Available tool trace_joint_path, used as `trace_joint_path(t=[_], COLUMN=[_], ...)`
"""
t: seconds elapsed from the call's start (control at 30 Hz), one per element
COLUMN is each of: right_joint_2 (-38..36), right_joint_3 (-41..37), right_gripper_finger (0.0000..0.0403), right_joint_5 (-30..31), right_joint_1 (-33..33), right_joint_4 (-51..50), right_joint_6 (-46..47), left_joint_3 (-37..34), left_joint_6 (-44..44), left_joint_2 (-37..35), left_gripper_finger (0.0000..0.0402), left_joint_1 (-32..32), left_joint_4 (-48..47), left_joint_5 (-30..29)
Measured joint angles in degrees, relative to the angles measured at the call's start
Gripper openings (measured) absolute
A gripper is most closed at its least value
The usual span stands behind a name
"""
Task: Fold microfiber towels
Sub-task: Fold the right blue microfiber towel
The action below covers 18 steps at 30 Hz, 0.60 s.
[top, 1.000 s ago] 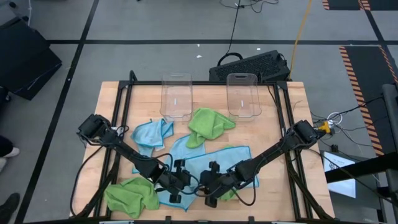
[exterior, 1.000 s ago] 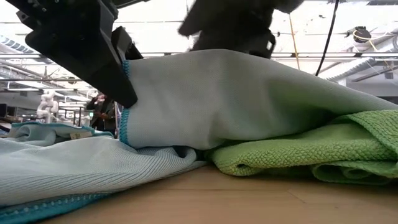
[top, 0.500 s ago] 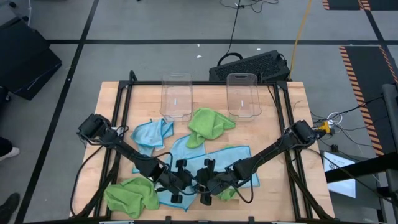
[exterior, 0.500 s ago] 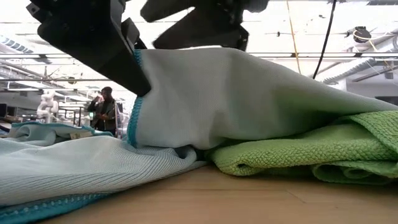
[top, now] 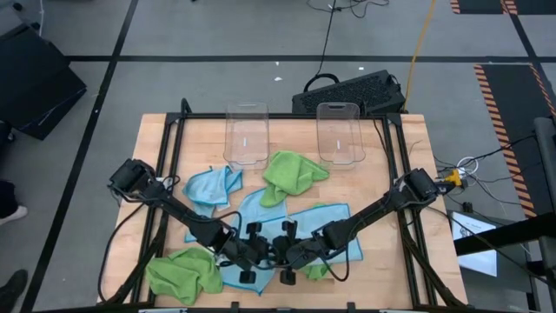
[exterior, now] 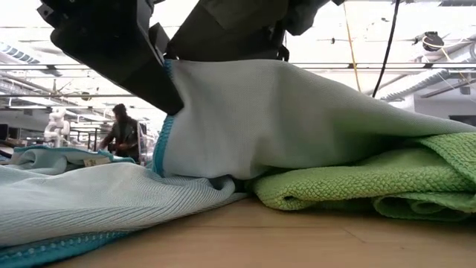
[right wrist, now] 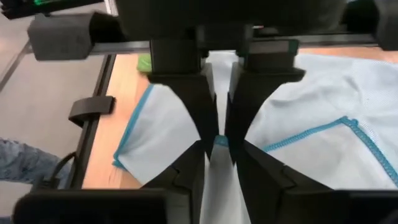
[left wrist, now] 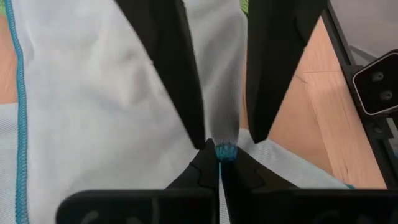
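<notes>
Towels: 2 blue (top: pixel 300 219), 3 green (top: pixel 184 273) | left hand (top: pixel 259 252) clamped on blue towel, right hand still part open around its hem

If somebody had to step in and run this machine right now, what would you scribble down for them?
Left gripper: shut on the hem of the large light blue microfiber towel at the table's front middle.
Right gripper: still part open around the same hem beside it.
Elsewhere: crumpled lime green towels front left and back middle, a small crumpled blue towel left of centre, two clear plastic bins behind.
Done: nothing folded.
Left: every towel.
</notes>
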Motion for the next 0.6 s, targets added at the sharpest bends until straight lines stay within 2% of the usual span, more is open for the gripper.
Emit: trace_joint_path(t=[0.37, 0.6], right_joint_2=[0.0, 0.0], right_joint_3=[-2.69, -2.69], right_gripper_finger=[0.0083, 0.006], right_joint_5=[-2.93, -2.99], right_joint_1=[-0.16, -0.34], right_joint_4=[1.27, 1.49], right_joint_6=[1.18, 1.25], left_joint_3=[0.0, 0.0], left_joint_6=[0.02, 0.02], left_joint_2=[0.0, 0.0], left_gripper_finger=[0.0004, 0.0003], left_joint_1=[0.0, 0.29], left_joint_4=[-0.02, -0.04], left_joint_5=[0.02, 0.07])
